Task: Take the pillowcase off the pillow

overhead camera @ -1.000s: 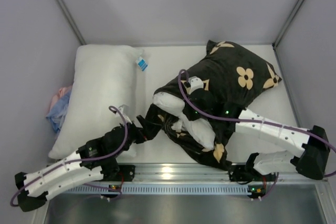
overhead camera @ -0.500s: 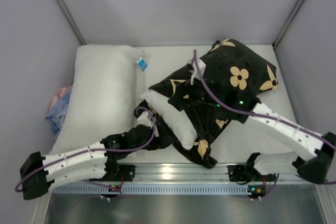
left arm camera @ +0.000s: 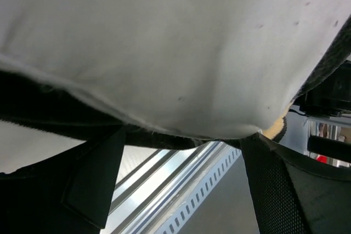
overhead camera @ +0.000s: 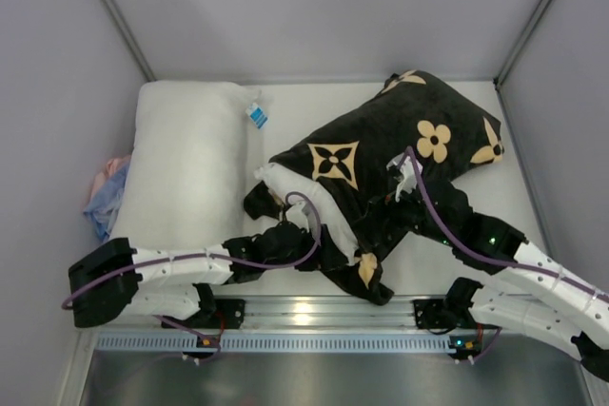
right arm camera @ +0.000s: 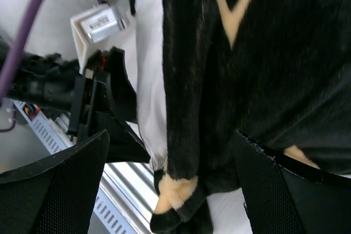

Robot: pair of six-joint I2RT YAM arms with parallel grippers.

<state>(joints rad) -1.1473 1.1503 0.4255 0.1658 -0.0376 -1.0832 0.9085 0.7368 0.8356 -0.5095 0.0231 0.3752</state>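
Pillowcase point(overhead camera: 409, 140) first: find it right of centre, covering far part of pillow point(overhead camera: 295, 192), with white near-left end bare. Close left gripper point(left arm camera: 182, 135), now spread wide at that bare end and pinching nothing, firmly on white corner. Bring right gripper point(right arm camera: 170, 135), also spread and holding nothing, onto black edge; pinch fabric only. Then pull apart toward far right, slowly, without dragging pillow along.
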